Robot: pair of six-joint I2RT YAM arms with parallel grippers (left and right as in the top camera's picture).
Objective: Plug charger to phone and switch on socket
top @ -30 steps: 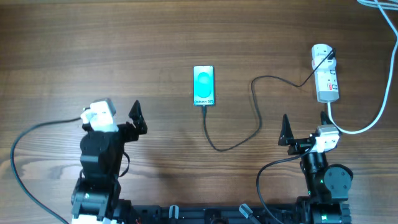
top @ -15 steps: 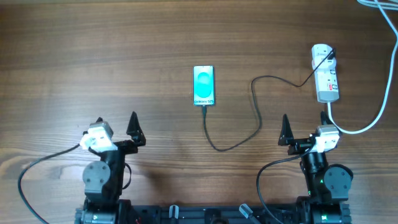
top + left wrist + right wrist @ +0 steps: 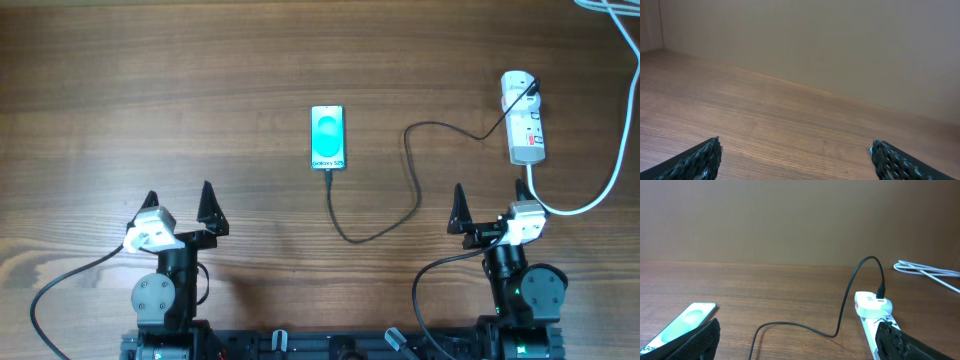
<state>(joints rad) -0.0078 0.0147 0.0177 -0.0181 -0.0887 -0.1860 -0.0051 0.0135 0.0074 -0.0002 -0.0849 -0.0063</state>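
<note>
The left gripper (image 3: 178, 200) and right gripper (image 3: 489, 212) are held apart, empty; the charger (image 3: 412, 170) is judged plugged into the phone (image 3: 328, 137), the socket (image 3: 523, 130) at two o'clock possibly unswitched.

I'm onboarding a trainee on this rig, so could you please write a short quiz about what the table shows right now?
1. True or false: the left gripper is open and holds nothing.
2. The charger runs from the socket to: A the phone; B the left gripper; C neither.
3. Which gripper sits nearer the socket?
Key: 1 true; 2 A; 3 the right gripper.
</note>
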